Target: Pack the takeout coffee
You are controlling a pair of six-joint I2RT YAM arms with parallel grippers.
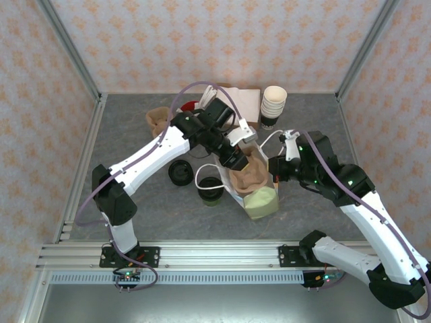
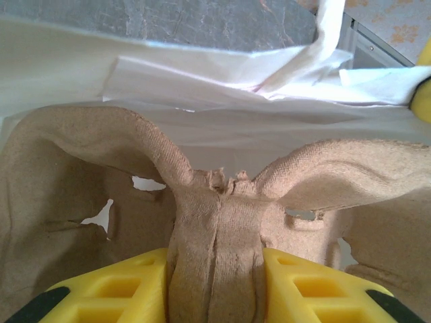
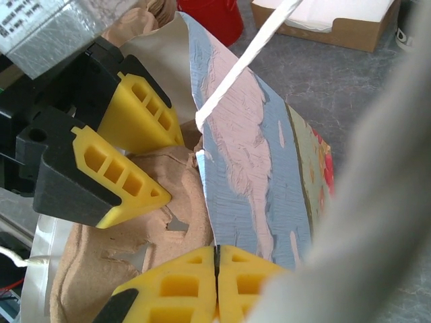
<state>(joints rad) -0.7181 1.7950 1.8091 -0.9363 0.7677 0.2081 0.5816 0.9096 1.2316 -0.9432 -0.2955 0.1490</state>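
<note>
Checking the top view, I logged the takeout coffee, dark-sided with a round black lid, at frame centre, just left of the paper bag. The left gripper pinched the pulp carrier; the right gripper was clamped on the bag's wall.

We see a grey table. On it stand a bag at the middle, the coffee just left of it, a lid farther left, and at the back a cup stack, a box and a pulp tray.
</note>
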